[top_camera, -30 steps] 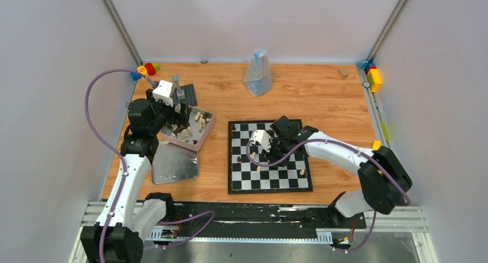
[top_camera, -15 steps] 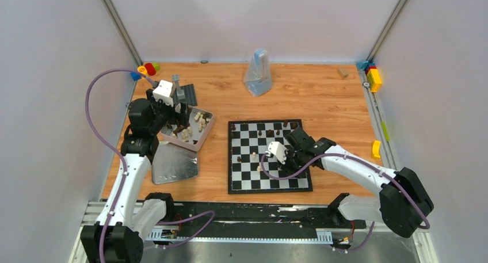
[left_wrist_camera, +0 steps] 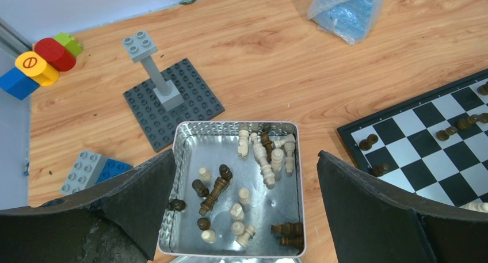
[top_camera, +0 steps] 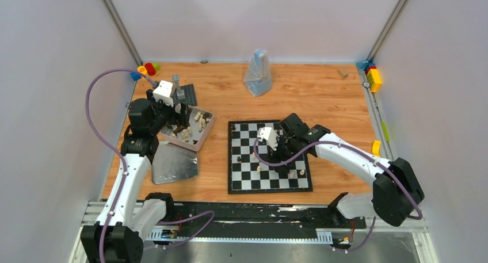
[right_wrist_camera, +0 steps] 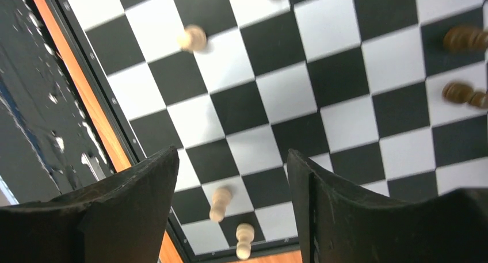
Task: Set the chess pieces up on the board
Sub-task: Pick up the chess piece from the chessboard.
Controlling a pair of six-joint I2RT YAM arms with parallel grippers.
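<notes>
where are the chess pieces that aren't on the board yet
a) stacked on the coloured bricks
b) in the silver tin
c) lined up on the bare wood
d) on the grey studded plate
b: the left wrist view shows a jumble of dark and cream chess pieces lying inside the silver tin, while the grey studded plate carries only a grey brick post.

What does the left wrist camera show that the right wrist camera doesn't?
Only the left wrist view: the silver tin of loose chess pieces, the grey studded plate with its brick post, coloured bricks and a plastic bag. Only the right wrist view: the black rail at the near side. Both: the chessboard carrying dark and cream pieces, plus an open gripper, the left gripper and right gripper respectively.
</notes>
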